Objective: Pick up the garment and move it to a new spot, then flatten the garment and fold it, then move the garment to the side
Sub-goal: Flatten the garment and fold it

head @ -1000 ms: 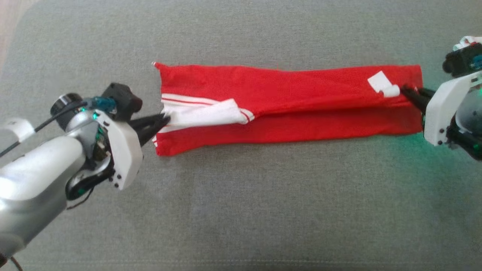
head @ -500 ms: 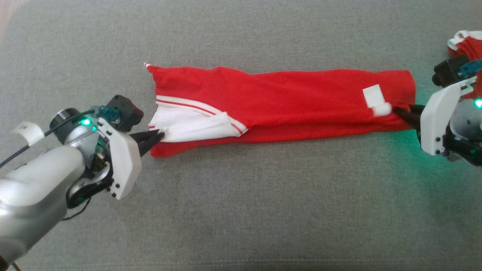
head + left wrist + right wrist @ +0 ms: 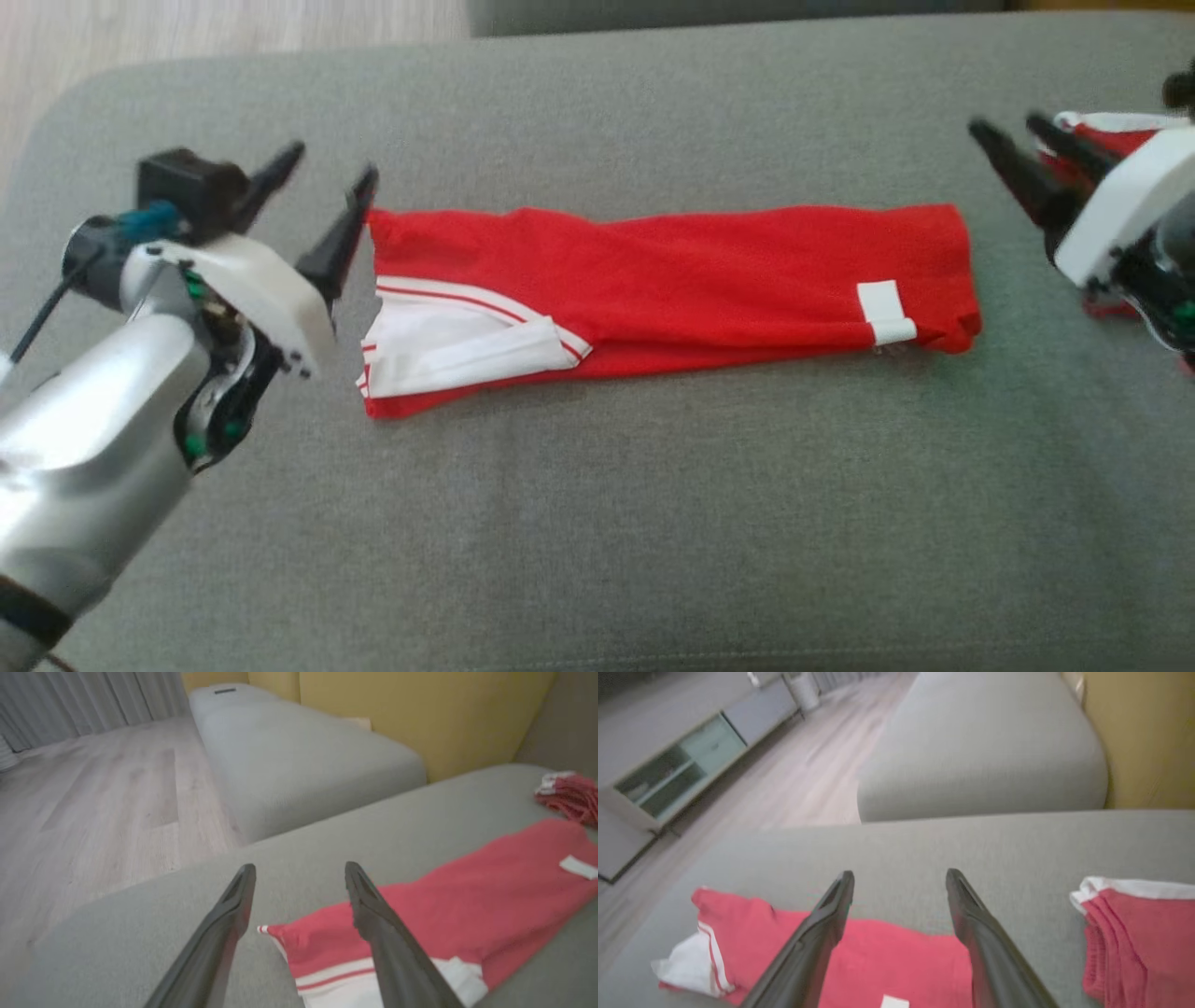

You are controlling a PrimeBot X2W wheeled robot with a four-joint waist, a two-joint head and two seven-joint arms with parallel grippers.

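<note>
The garment (image 3: 672, 280) is red with white striped trim and a small white label, folded into a long narrow strip lying flat on the grey cushion (image 3: 597, 523). It also shows in the left wrist view (image 3: 467, 896) and the right wrist view (image 3: 887, 952). My left gripper (image 3: 331, 201) hovers open just off the strip's left end, nothing between its fingers (image 3: 224, 933). At the far right my right gripper (image 3: 1013, 135) is raised clear of the strip's right end, open and empty, fingers (image 3: 976, 933) spread.
A stack of folded red garments (image 3: 1102, 135) with white trim lies behind my right gripper, also in the right wrist view (image 3: 1143, 942). Another grey cushion (image 3: 299, 756) sits beyond, then wooden floor (image 3: 93, 802), a low cabinet (image 3: 677, 760) and a yellow wall (image 3: 420, 714).
Both grippers have let go of the garment's ends, opened, and lifted away. The garment now lies free on the cushion. The head camera has shifted its view.
</note>
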